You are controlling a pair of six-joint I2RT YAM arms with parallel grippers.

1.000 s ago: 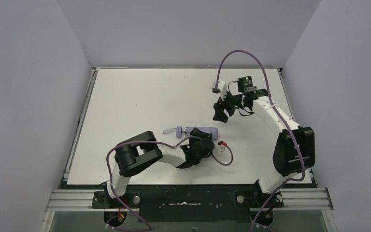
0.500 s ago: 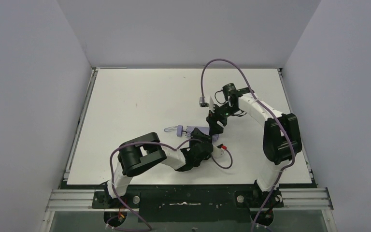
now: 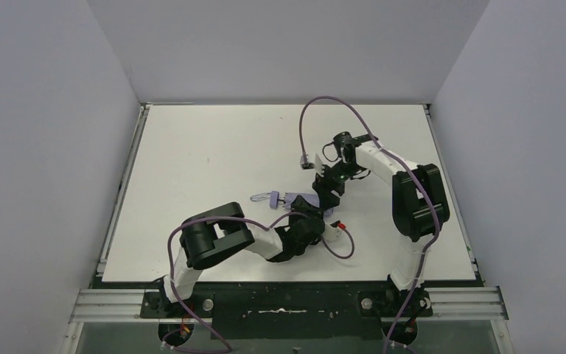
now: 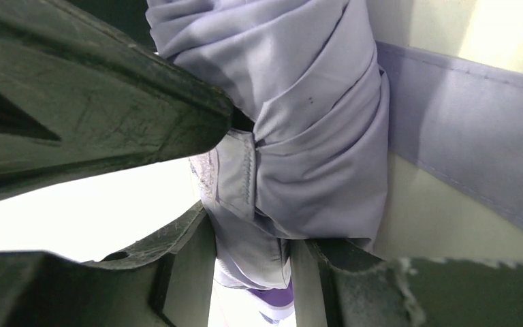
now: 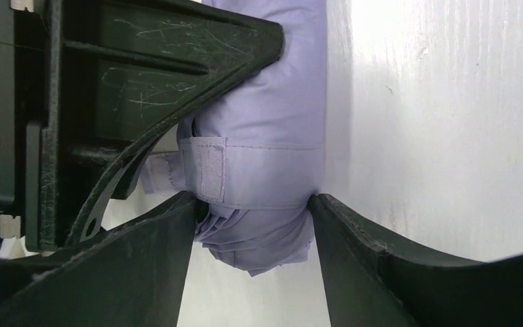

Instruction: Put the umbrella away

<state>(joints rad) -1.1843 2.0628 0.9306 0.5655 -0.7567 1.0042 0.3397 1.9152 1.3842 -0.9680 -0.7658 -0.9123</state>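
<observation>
The overhead view is evenly and softly lit: the white table (image 3: pixel 214 155) is bright, with only faint shadows beneath my arms. My left wrist view is dim, and my fingers (image 4: pixel 95 116) loom dark and blurred beside a blown-out patch at 8 o'clock. In my right wrist view the table glares white toward 3 o'clock, while the umbrella (image 5: pixel 272 136) is sharp, its folds softly shaded.

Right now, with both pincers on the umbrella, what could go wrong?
1. The left pincer and right pincer grip the same short stretch of the umbrella. Any sideways move may knock them together.
2. The strap looks unfastened, with its Velcro patch bare. The umbrella could unroll if either grip loosens.
</observation>
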